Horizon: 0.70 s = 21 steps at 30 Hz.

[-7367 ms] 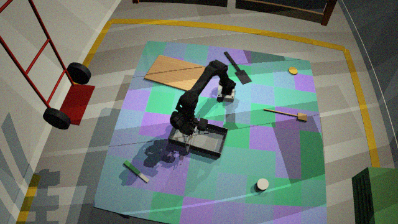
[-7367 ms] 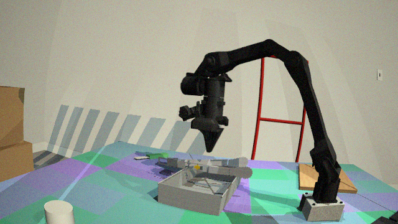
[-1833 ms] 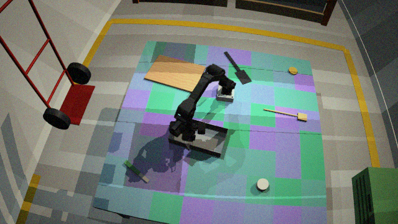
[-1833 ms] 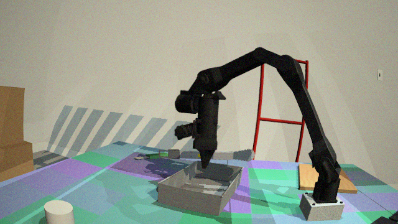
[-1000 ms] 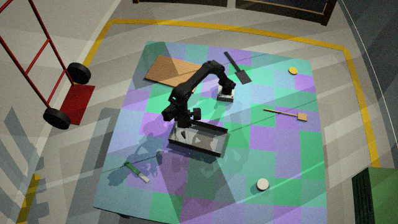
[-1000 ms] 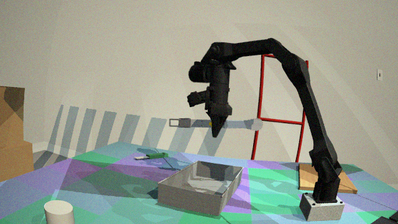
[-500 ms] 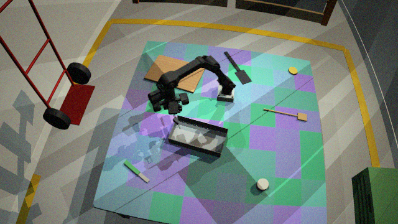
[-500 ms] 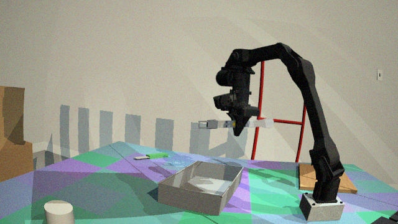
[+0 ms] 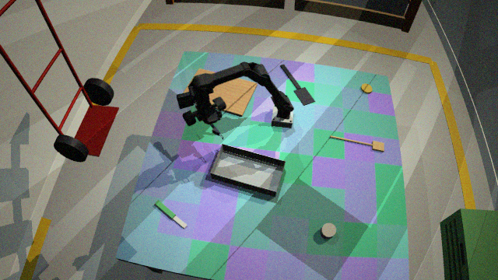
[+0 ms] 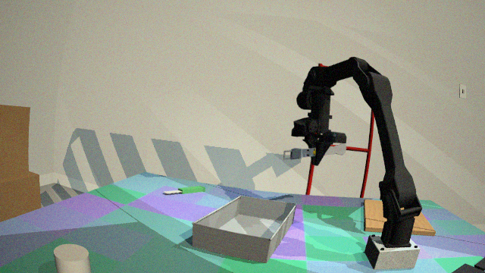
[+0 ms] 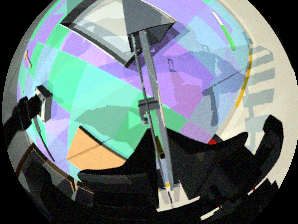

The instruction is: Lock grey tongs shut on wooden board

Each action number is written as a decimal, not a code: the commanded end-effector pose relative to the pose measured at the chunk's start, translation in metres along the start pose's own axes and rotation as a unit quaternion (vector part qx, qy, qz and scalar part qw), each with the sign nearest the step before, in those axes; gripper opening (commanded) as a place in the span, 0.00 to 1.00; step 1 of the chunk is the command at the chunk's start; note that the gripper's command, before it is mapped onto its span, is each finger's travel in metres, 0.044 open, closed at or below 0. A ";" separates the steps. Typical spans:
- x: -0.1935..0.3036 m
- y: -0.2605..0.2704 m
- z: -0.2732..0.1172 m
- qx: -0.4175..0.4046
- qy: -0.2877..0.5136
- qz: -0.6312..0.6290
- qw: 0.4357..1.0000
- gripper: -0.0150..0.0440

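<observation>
The gripper (image 9: 212,124) (image 10: 317,162) (image 11: 156,131) is pinching the grey tongs (image 9: 217,133) (image 10: 299,153) (image 11: 152,82) in midair (held roughly level, it seems), near the roasting tin (image 9: 243,187) (image 10: 231,243) (image 11: 92,41) and off the wooden board (image 9: 243,95) (image 10: 373,215) (image 11: 95,152). Whether the tongs are locked is too small to tell.

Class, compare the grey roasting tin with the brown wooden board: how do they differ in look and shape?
The grey roasting tin has raised walls around a hollow; the brown wooden board is a flat slab.
The tin is grey and plain, the board warm brown.
Both rest on the multicoloured tabletop.
</observation>
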<state>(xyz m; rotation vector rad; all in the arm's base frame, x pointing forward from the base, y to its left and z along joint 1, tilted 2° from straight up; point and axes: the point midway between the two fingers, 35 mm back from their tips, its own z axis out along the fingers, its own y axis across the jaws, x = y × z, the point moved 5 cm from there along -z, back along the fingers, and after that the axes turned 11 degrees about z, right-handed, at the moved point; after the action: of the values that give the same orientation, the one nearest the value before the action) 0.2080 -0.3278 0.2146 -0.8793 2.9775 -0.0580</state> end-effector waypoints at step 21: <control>0.073 0.009 0.000 0.001 0.000 0.090 0.996 0.00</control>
<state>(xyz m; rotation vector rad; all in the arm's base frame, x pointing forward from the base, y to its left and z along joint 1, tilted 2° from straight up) 0.1470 -0.3581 0.2126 -0.7497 3.0140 -0.0537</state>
